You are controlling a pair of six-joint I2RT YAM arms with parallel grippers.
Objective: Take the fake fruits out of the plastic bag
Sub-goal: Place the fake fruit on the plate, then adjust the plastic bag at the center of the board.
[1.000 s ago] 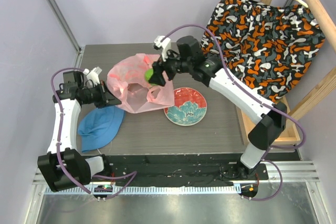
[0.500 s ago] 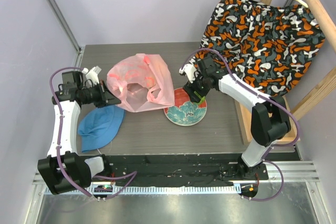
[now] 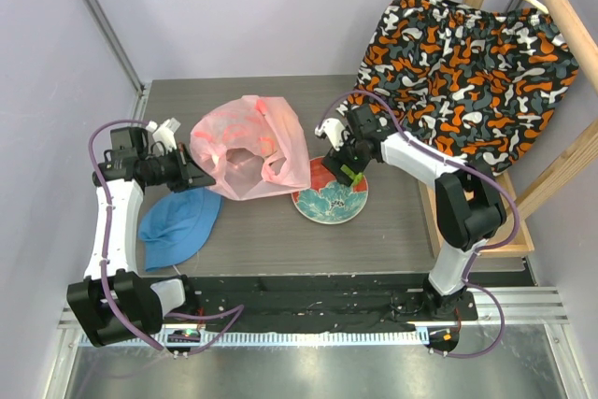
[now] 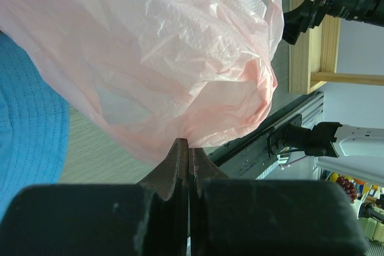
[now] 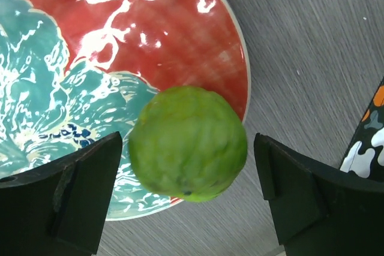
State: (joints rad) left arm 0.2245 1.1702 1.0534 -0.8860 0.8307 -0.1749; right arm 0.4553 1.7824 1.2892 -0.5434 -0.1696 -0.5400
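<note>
Top external view: the grey table (image 3: 271,231) carries everything. A patterned cloth (image 3: 467,63) hangs off the rack at 2 o'clock, outside the job.

The pink bag (image 3: 248,147) lies crumpled at the centre of the table, mouth turned up. Warm-coloured shapes show through the film. We judge more fruit is inside, but we cannot tell which.

The blue hat (image 3: 177,221) lies at 7 o'clock of the bag, just beside it. The flowered plate (image 3: 322,203) lies at 4 o'clock of the bag, near its edge. We read it as the drop spot.

- The left gripper (image 3: 198,176) comes in at the bag's 8 o'clock side.
- In the left wrist view its jaws are closed tight on a thin fold of the film (image 4: 184,148). We read this grip as an anchor, so the light bag stays put and does not trail after whatever is lifted out.
- The right gripper (image 3: 353,173) hangs over the plate's 2 o'clock rim.
- In the right wrist view its fingers (image 5: 78,196) stand wide apart, with a gap on either side of the fruit, holding nothing.
- The green apple (image 5: 188,142) sits between them, touching neither, at the plate's 5 o'clock rim in that view. It overlaps both rim and table.
- Its outline is soft, so we cannot tell whether it rests there or is dropping.

Risk, as we judge it: so near the rim, the round apple could roll onto the table.
</note>
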